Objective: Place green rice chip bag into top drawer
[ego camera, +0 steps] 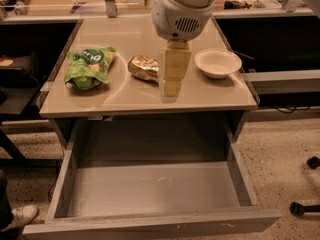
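The green rice chip bag [89, 67] lies on the left part of the beige table top [125, 29]. The top drawer [150, 186] is pulled out below the table's front edge, and its grey bottom holds nothing. My gripper [171, 86] hangs from the white arm over the middle of the table, just right of the gold crushed can [142, 67] and well right of the bag. It holds nothing that I can see.
A white bowl [218, 63] sits on the right of the table. Dark shelves flank the table on both sides. A shoe [17, 216] shows at the lower left and a chair caster [300, 208] at the lower right on the speckled floor.
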`<state>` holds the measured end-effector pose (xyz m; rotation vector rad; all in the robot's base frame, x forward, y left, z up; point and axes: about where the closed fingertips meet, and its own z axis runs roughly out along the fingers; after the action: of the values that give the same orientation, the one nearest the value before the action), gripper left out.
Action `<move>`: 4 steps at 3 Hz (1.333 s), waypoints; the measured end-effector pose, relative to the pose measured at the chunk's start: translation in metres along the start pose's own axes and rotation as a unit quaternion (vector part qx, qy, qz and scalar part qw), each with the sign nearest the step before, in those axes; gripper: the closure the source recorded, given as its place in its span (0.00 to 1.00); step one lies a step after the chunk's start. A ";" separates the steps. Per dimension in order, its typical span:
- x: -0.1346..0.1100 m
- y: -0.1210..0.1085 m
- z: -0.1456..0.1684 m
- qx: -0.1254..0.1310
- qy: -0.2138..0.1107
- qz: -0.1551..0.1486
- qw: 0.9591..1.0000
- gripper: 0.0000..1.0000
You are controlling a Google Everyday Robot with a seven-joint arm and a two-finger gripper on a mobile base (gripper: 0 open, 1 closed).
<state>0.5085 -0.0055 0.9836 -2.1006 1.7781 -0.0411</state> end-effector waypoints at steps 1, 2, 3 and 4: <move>-0.023 -0.046 0.023 0.015 -0.029 -0.016 0.999 0.00; -0.061 -0.097 0.046 0.006 -0.056 -0.048 0.997 0.00; -0.095 -0.131 0.064 -0.016 -0.076 -0.068 0.995 0.00; -0.111 -0.157 0.045 0.014 -0.101 -0.067 0.992 0.00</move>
<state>0.6472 0.1315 1.0155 -2.1199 1.5094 0.1066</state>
